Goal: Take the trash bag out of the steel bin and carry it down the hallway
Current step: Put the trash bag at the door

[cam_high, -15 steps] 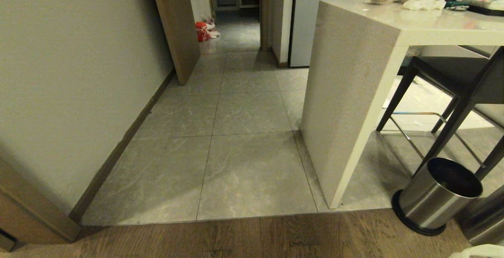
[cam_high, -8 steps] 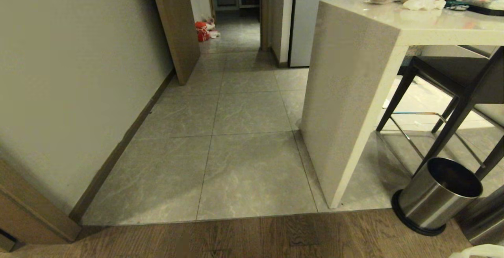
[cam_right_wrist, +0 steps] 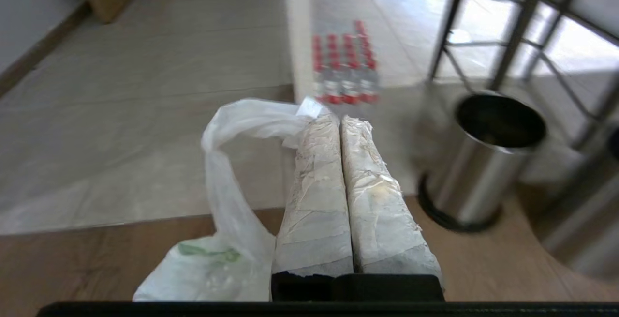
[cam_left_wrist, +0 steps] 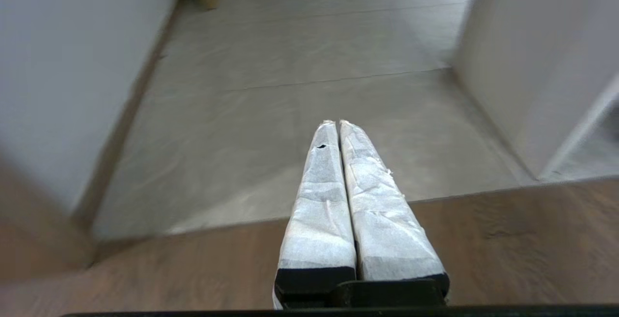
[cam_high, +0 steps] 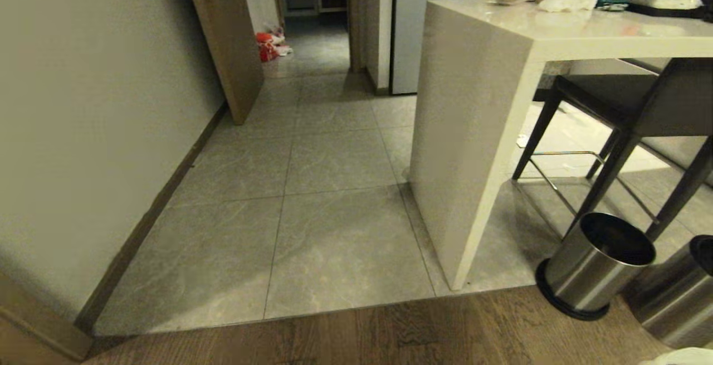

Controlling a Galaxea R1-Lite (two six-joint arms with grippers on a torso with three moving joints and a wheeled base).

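The trash bag (cam_right_wrist: 227, 239), thin white plastic with green print, hangs beside my right gripper (cam_right_wrist: 340, 119). That gripper is shut, and the bag's handle loop is pinched at its tips. The steel bin (cam_high: 590, 276) stands on the floor beside the counter's end panel. It shows again in the right wrist view, steel bin (cam_right_wrist: 483, 162), dark inside with no bag in it. The hallway (cam_high: 328, 159) of grey marbled tiles runs ahead past the wall. My left gripper (cam_left_wrist: 337, 123) is shut with nothing in it, hovering over the seam between wood floor and tiles.
A white counter (cam_high: 473, 120) and a dark chair (cam_high: 629, 103) flank the passage on the right. A second steel bin (cam_high: 677, 298) stands beside the first. An open wooden door (cam_high: 223, 36) and an orange-red bag (cam_high: 267, 46) lie farther along. A pack of red-capped bottles (cam_right_wrist: 346, 65) sits under the counter.
The whole head view has shifted left, so the camera has moved. More of the second bin has come into view at the right edge. Nothing in the scene itself has moved.
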